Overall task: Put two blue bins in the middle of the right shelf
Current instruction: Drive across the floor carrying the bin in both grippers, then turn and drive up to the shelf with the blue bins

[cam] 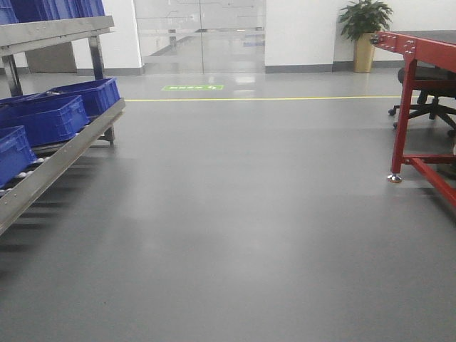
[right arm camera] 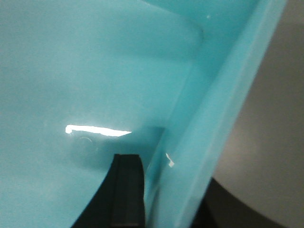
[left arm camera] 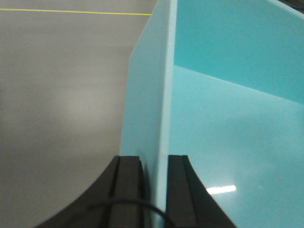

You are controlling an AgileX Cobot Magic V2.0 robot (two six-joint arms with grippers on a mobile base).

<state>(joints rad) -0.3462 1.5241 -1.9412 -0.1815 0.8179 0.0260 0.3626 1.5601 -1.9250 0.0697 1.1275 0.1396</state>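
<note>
A light blue bin fills both wrist views. My left gripper (left arm camera: 154,159) is shut on the bin's thin left wall (left arm camera: 148,95), one black finger (left arm camera: 128,185) outside and one inside. My right gripper (right arm camera: 166,175) is shut on the opposite wall (right arm camera: 213,118); its inner finger (right arm camera: 127,183) presses the wall from inside, and the outer one is mostly hidden behind it. Grey floor shows past both walls, so the bin hangs in the air. The front view shows neither the grippers nor this bin. Dark blue bins (cam: 43,117) sit on the left shelf (cam: 64,153).
The left shelf's upper deck (cam: 50,32) carries more blue bins. At the right stands a red-framed table (cam: 417,50) with an office chair (cam: 431,85) behind it. Ahead is grey floor with a yellow line (cam: 263,98), glass doors (cam: 199,35) and a potted plant (cam: 365,28).
</note>
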